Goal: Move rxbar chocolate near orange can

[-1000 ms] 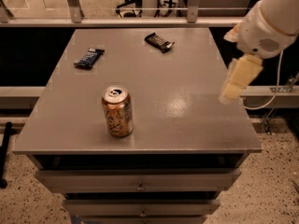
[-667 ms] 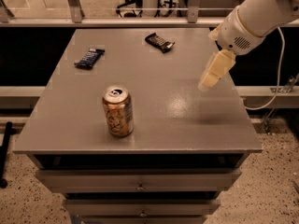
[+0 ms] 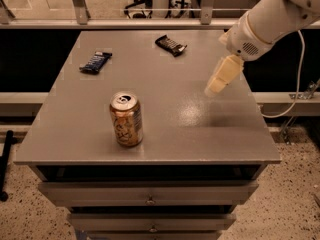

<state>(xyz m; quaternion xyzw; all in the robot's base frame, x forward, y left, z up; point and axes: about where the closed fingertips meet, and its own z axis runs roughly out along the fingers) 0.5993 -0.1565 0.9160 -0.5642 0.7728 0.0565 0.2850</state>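
The rxbar chocolate [image 3: 171,45], a flat bar in a black wrapper with white lettering, lies at the far middle of the grey table [image 3: 165,119]. The orange can [image 3: 126,119] stands upright near the front left of the table, silver top showing. My gripper [image 3: 218,83] hangs from the white arm over the right side of the table, to the right of and nearer than the bar, holding nothing.
A dark blue-wrapped bar [image 3: 95,62] lies at the far left of the table. Drawers [image 3: 150,199] sit under the table front. A white cable [image 3: 300,69] hangs at the right. A railing [image 3: 150,19] runs behind the table.
My arm and gripper have moved left and farther over the table, toward the black bar. The can and both bars have not moved.
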